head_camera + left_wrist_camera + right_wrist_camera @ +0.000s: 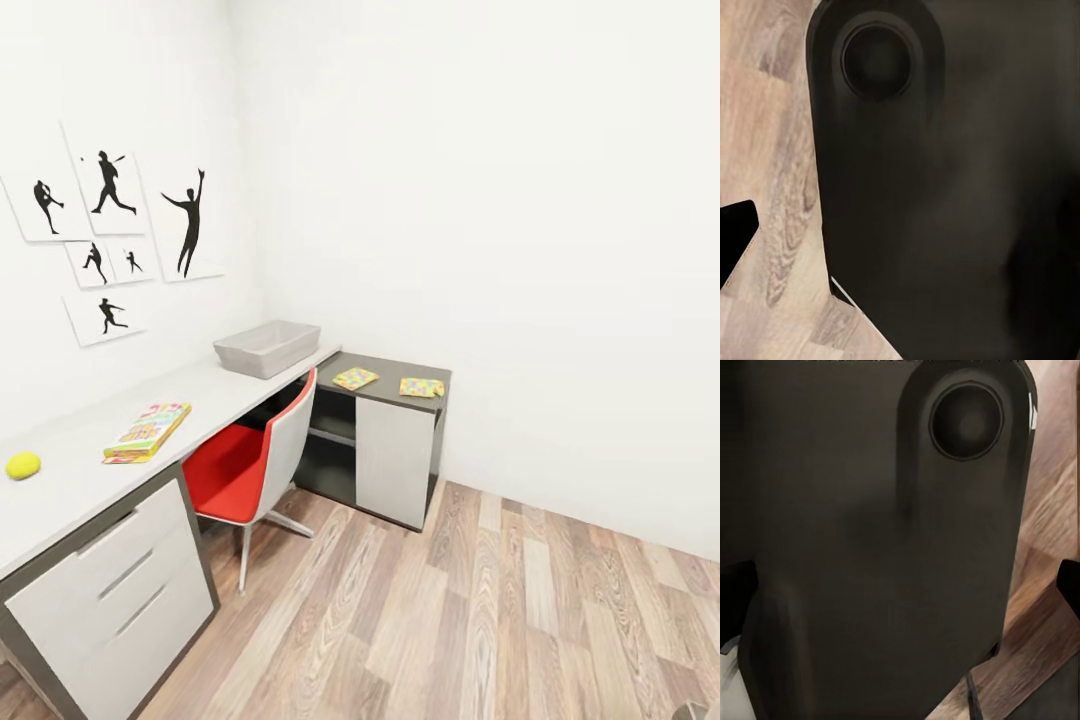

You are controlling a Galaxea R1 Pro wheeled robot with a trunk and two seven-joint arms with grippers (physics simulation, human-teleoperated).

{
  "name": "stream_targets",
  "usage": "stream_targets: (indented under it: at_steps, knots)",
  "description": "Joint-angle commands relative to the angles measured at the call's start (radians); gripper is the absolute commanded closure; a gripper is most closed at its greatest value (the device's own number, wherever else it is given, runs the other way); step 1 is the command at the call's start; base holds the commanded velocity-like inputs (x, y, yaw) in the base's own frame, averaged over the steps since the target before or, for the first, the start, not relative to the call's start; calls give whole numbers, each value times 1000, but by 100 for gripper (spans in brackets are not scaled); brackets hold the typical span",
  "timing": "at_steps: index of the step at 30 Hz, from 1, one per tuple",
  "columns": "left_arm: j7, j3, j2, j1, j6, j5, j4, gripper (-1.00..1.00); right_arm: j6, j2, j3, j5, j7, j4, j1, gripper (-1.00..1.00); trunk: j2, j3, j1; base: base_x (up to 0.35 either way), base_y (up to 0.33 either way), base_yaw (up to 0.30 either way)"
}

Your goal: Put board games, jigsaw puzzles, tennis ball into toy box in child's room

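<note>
My grippers hang close against my own dark body, and I cannot tell how far either one is open or whether it has hold of anything. On my left wrist camera a black finger tip pokes in at the edge, over the wood plank floor, with a large dark rounded housing beside it. On my right wrist camera a similar dark housing blocks most of the sight, a black finger tip shows at the edge, and floor planks run behind.

Looking out from my head, the table runs along the wall at my left and turns into a lower dark grey section in the corner. The tennis ball lies on the pale top nearest me. Just beyond it rests a board game, a flat yellow, green and red box. Farther along, at the far end of the pale top, stands the toy box. On the lower dark section lie the two jigsaw puzzles, near each other but apart. A red chair is tucked under the table between the white drawers and the corner unit. Black baseball-player prints hang on the wall above.
</note>
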Motion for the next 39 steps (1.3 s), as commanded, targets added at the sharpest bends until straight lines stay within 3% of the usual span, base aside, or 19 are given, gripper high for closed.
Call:
stream_targets:
  at_steps: [1, 16, 32, 39]
  knots:
    - [0, 0, 0, 0, 0, -1, -1, -100, -1, 0, 0, 1, 0, 0, 0, -100, 0, -1, 1, 294, 0, -53]
    - [1, -3, -1, 0, -3, -1, -18, -100, -2, 1, 0, -4, -1, 0, 0, -100, 0, -1, 1, 75, 0, -7]
    - [1, -4, 2, 0, -20, -2, -19, -100, -3, 1, -5, -10, -4, 0, 0, -100, 112, 49, -61, 0, 0, 0]
    - [3, -5, 2, 0, -42, -2, -19, -100, -3, -14, -5, -8, -5, 0, 0, -100, 161, 71, -88, 0, 0, 0]
